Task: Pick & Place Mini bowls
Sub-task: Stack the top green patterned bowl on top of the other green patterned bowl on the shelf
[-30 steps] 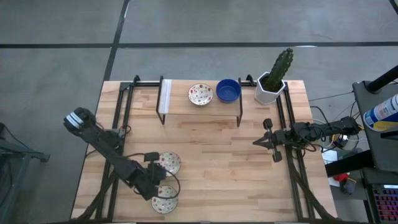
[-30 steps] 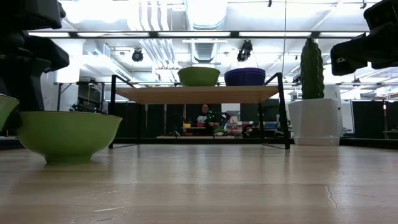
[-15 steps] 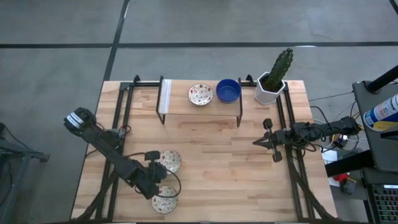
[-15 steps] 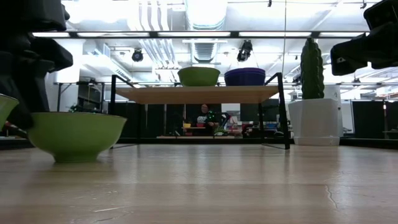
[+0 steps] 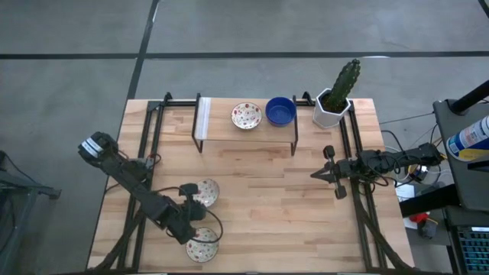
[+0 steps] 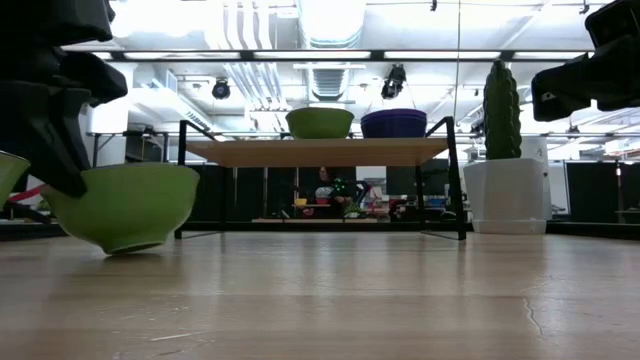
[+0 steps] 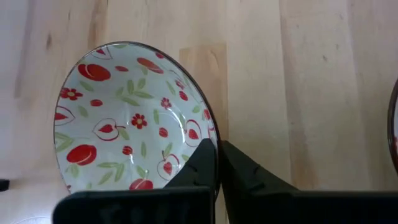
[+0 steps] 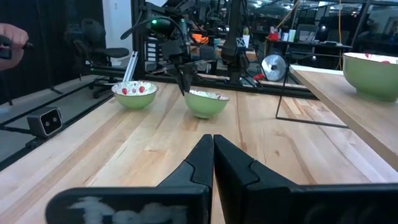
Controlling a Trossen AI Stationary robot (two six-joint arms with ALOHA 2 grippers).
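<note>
Since a second ago, my left gripper (image 5: 194, 203) is tipping the speckled bowl (image 5: 205, 192) up off the table (image 5: 267, 206), fingers (image 7: 202, 163) pinched on its rim. A second speckled bowl (image 5: 202, 246) is sitting just beside it. I'm keeping the right gripper (image 5: 316, 175) idle near the cactus pot (image 5: 331, 109), fingers closed on nothing, while two more bowls are resting on the shelf (image 5: 221, 128)

2 patterned mini bowls (image 5: 202, 192) front-left, one tilted; patterned bowl (image 5: 246, 115), blue bowl (image 5: 280, 111) on shelf.
</note>
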